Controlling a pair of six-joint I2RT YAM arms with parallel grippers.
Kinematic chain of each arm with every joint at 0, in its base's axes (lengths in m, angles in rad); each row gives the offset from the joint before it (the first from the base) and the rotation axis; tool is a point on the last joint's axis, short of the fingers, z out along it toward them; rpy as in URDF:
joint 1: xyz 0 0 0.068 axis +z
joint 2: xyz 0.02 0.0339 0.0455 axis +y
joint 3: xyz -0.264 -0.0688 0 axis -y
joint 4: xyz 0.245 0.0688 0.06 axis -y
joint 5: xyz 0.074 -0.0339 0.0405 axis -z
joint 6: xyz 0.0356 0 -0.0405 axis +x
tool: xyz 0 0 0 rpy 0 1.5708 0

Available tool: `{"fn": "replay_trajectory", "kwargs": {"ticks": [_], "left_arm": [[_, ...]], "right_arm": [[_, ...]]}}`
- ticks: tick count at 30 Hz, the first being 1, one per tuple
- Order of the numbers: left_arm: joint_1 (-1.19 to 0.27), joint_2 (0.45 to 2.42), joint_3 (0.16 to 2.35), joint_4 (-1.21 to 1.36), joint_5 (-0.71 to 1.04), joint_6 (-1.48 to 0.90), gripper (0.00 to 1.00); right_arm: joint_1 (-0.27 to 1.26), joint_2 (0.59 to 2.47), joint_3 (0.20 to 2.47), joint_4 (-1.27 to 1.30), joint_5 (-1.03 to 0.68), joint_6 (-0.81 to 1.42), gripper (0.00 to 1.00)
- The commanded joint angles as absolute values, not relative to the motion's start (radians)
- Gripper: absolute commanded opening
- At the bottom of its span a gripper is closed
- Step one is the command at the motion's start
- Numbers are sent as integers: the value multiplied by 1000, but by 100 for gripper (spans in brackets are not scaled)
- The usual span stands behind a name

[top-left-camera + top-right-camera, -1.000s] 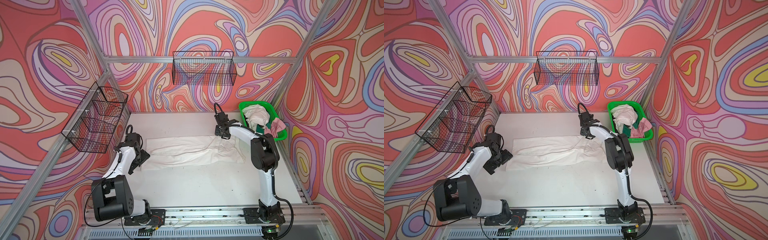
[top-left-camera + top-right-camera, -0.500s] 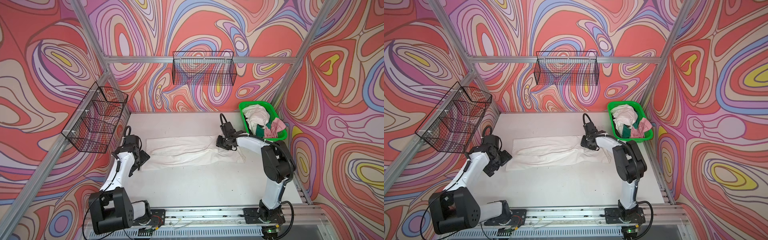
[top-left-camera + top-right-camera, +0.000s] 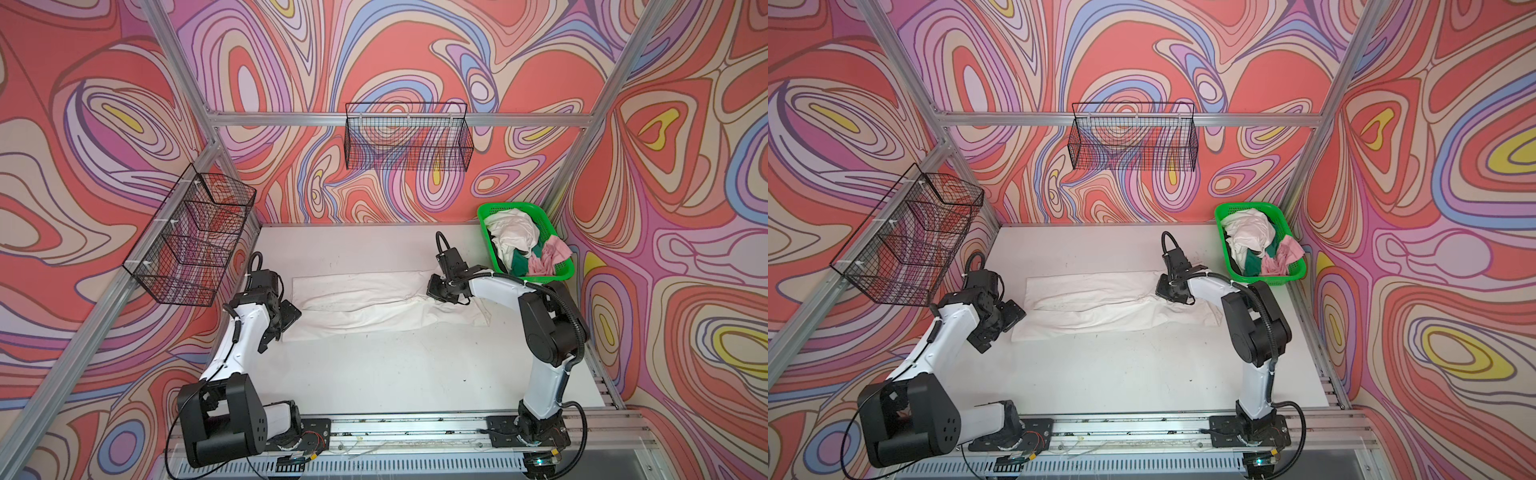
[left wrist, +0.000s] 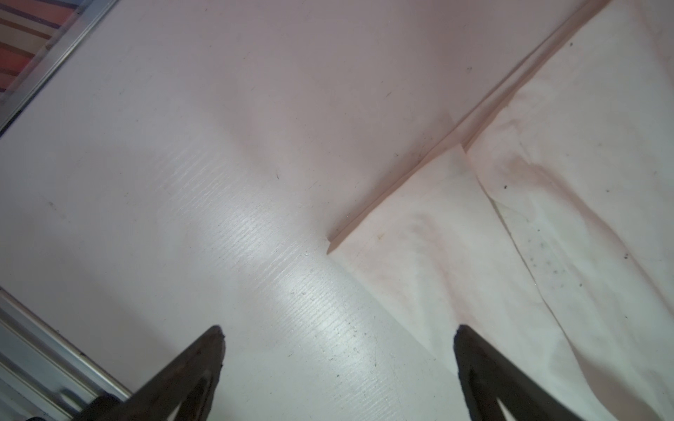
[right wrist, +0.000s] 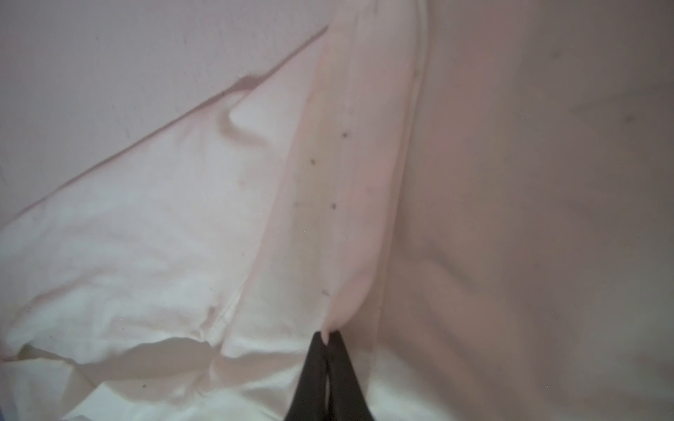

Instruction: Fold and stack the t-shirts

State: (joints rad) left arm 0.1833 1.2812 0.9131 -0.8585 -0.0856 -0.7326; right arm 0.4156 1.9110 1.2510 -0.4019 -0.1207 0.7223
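Right fingers (image 5: 315, 368) were pinched together on a raised fold of the large white t-shirt (image 3: 374, 299), near its right end. That shirt lay as a long, loosely folded band across the worktop (image 3: 374, 374). In the far right corner, a green basket (image 3: 511, 206) held a crumpled white t-shirt (image 3: 511, 232), a dark green t-shirt (image 3: 517, 266) and a pink t-shirt (image 3: 548, 251). Left fingers (image 4: 197, 364) stood wide, straddling the shirt's left edge, seemingly just above it.
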Motion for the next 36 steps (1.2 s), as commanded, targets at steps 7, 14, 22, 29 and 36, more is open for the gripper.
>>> {"fn": "replay_trajectory", "kwargs": {"ticks": [7,14,22,29,36], "left_arm": [[188,1290,901,-854,-80,-726,100],[188,1290,899,-850,-77,-728,100],[188,1299,900,-848,-69,-728,100],[188,1312,900,-843,-52,-724,100],[188,1320,896,-836,-25,-718,100]], "right_arm": [[466,2028,1441,-449,-128,729,0],[514,2132,1590,-490,-113,735,0],[566,2250,1764,-564,-83,732,0],[571,2282,1819,-605,-55,726,20],[551,2151,1778,-636,24,674,43]]}}
